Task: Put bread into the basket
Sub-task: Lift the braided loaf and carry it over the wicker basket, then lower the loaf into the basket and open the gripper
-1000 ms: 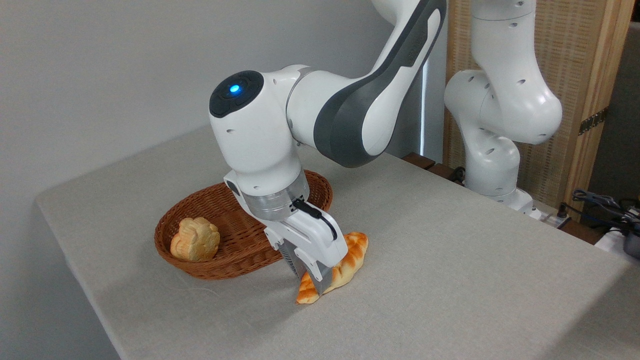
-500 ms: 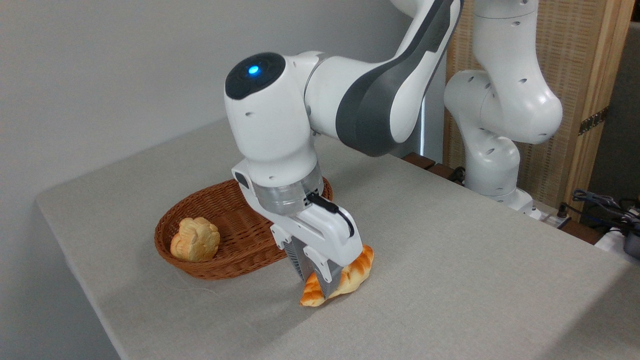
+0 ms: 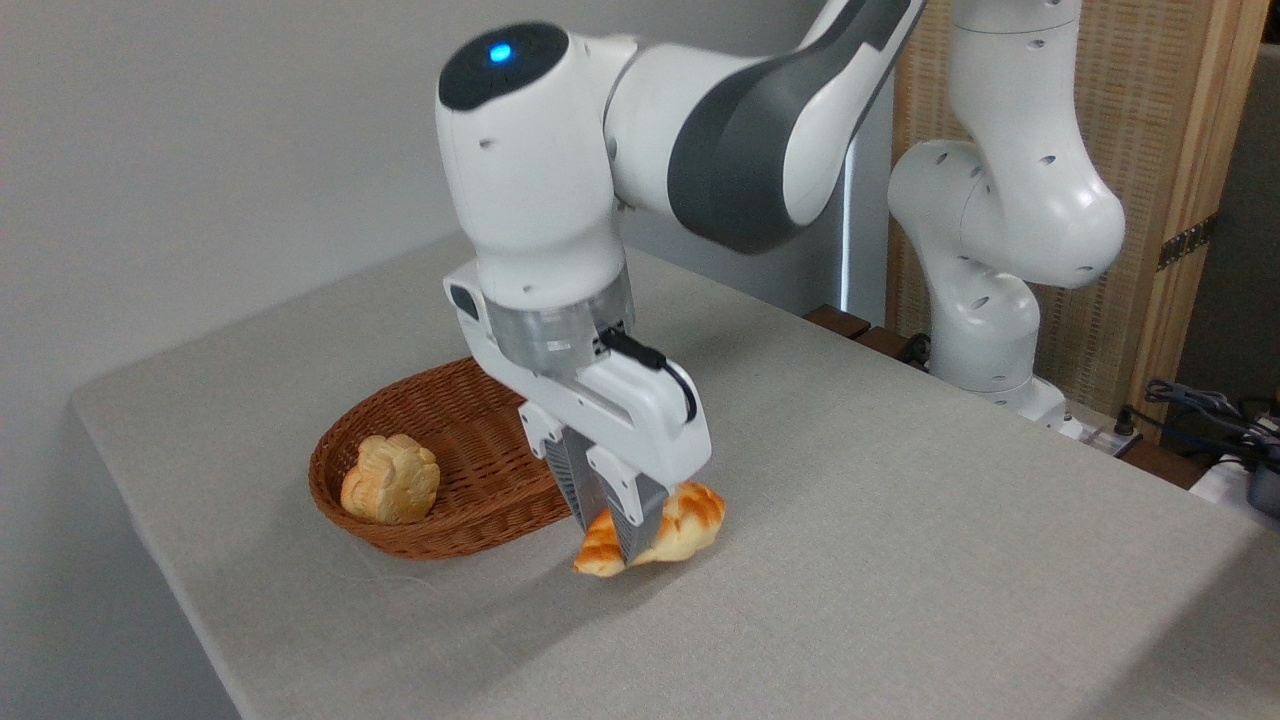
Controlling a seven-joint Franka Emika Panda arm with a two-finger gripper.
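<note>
At lower left of centre your basket sits on the worktop, a small pale bun at its left end. Just right of it, your pincer is clamped on the bread, lifted clear of the worktop.

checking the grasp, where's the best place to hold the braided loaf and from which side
Across its middle, from above: the bread is long with tapering pointed ends, so the thick middle fits between the fingers. The gripper is clamped there now, loaf lifted off the table.
</note>
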